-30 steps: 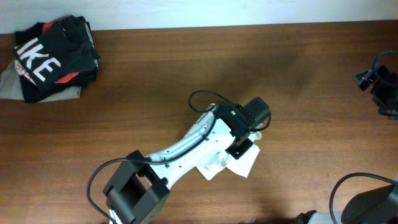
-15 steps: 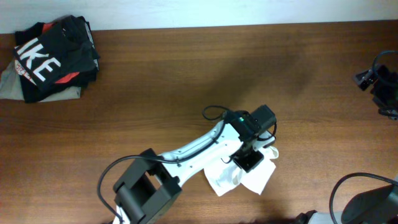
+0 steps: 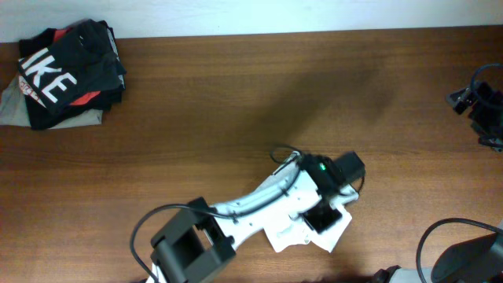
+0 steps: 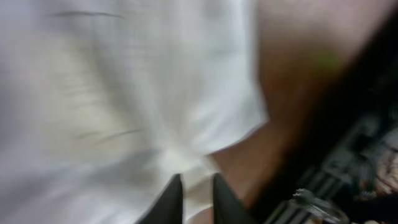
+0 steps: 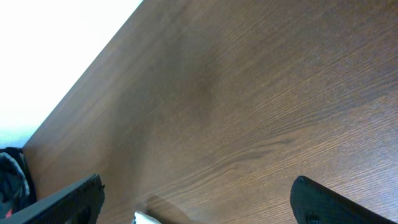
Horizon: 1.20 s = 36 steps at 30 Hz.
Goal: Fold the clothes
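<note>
The clothes (image 3: pixel 288 237), a plain white crumpled garment, lie bunched near the table's front edge, mostly under my left arm. My left gripper (image 3: pixel 322 219) points down onto the bunch. In the left wrist view its fingertips (image 4: pixel 197 188) stand a narrow gap apart, with blurred white cloth (image 4: pixel 124 93) and the cloth's edge showing through the gap. My right gripper (image 5: pixel 196 186) hangs wide open over bare wood with nothing between its fingers. In the overhead view the right arm (image 3: pixel 481 102) sits at the far right edge.
A black garment with white letters (image 3: pixel 67 67) lies piled on a grey-beige one (image 3: pixel 11 108) at the back left corner. A black cable (image 3: pixel 440 234) loops at the front right. The table's far edge (image 3: pixel 251 33) runs along the top.
My left arm has swept rightward and nearer the front edge, dragging the white cloth with it. Its jaws have parted slightly. The right arm has not moved.
</note>
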{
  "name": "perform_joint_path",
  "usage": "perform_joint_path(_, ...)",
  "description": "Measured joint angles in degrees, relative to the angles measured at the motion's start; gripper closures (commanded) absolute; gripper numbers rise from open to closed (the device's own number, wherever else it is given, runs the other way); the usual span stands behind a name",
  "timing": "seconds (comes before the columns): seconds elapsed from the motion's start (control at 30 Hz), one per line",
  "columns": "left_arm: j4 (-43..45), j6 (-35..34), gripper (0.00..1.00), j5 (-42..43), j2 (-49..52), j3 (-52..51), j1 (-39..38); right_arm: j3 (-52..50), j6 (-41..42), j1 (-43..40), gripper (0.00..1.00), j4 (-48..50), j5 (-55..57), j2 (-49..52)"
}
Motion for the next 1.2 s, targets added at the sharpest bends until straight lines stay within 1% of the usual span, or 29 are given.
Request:
perform_joint_path(0.03,-1.42,-0.04,0.37,-2.21,0.0,2.01,1.75,0.0,0.0,0.0,0.01,0.02,0.02,0.0)
perform_joint_path(0.07,-2.21,0.33,0.2,-4.24,0.0,3.89,3.65,0.0,0.0,0.0,0.01,0.02,0.02,0.0)
perform_joint_path(0.1,-2.73,0.26,0.15,-5.79,0.0,5.66,5.62,0.0,0.02,0.0,0.01,0.0,0.04,0.0)
perform_joint_path(0.13,-2.56,0.22,0.07,-7.43,0.0,7.3,8.44,0.0,0.02,0.0,0.01,0.0,0.02,0.0)
perform_joint_path(0.2,-2.05,0.33,0.01,-9.49,0.0,8.28,13.77,0.0,0.04,0.0,0.01,0.0,0.04,0.0)
perform_joint_path(0.27,-2.05,1.01,0.01,-9.86,0.02,8.28,19.5,0.0,0.0,0.0,0.01,0.0,0.04,0.0)
perform_joint_path(0.37,-1.88,4.81,0.01,-5.9,0.33,8.26,27.26,0.0,0.0,0.0,0.01,-0.02,0.04,0.0)
perform_joint_path(0.43,-2.29,8.15,0.01,-0.2,1.33,8.24,30.86,0.0,0.02,0.0,0.01,0.0,0.02,0.0)
perform_joint_path(0.5,-4.13,12.72,0.01,7.78,4.11,8.22,34.34,0.0,0.02,0.0,0.01,0.0,0.02,0.0)
perform_joint_path(0.57,-6.19,17.25,0.01,14.43,7.48,8.13,35.58,0.0,0.07,0.0,0.01,0.0,0.02,0.0)
perform_joint_path(0.63,-7.02,20.52,0.01,18.82,10.38,7.74,35.21,0.0,0.02,0.0,0.01,0.0,0.02,0.0)
perform_joint_path(0.73,-7.28,22.75,0.01,22.01,12.72,7.67,33.48,0.0,0.02,0.0,0.01,0.0,0.02,0.0)
perform_joint_path(1.0,-7.02,24.04,0.01,24.04,13.55,7.23,26.23,0.0,0.0,0.0,0.01,0.0,0.04,0.0)
perform_joint_path(1.2,-6.84,24.02,0.01,24.76,15.47,6.84,25.22,0.0,0.02,0.0,0.01,0.0,0.02,0.0)
